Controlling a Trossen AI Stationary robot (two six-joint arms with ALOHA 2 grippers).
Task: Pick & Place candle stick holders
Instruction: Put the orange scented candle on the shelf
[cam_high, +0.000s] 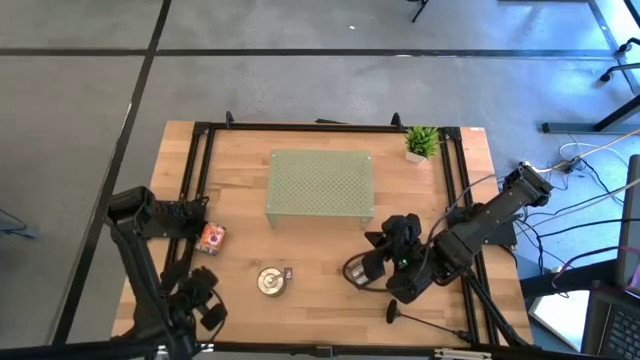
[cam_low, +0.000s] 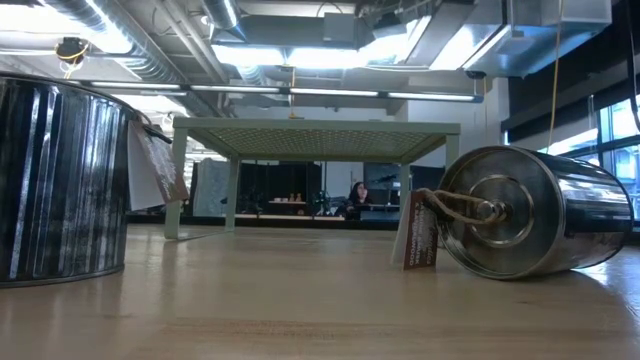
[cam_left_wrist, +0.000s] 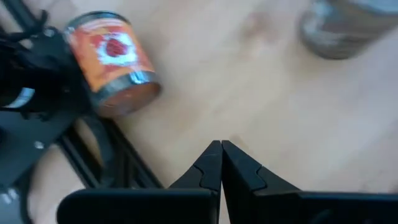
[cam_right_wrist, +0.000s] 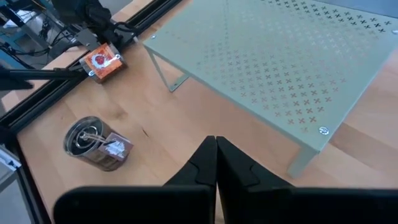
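Both claws pressed together, empty: left claw near orange can, right claw near rack; holder lying well off.

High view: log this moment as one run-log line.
left gripper shut, empty, by orange can | right gripper shut, empty, facing green shelf | candle stick holder lying on table, ungrasped
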